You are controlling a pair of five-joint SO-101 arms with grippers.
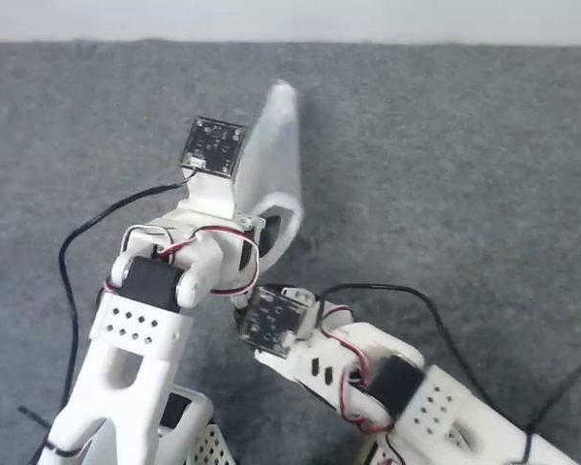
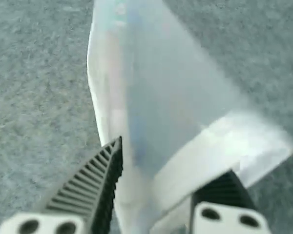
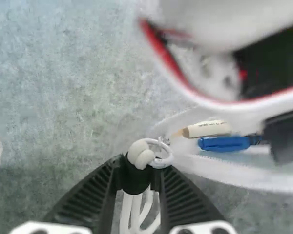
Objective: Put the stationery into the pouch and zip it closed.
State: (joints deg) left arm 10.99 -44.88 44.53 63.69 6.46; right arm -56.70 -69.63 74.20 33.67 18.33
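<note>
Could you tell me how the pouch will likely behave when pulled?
Probably floppy: the translucent pouch bends between the left gripper's part-open jaws. Likely light, since it looks thin. It may twist if the right gripper tugs the zip pull.

jaws on zipper pull [image 3: 146, 155], pen [image 3: 224, 143] in pouch [image 3: 234, 171]

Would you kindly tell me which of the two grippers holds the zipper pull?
The right gripper: it is shut on the white zipper pull, whereas the left gripper is part open around the translucent pouch itself.
</note>
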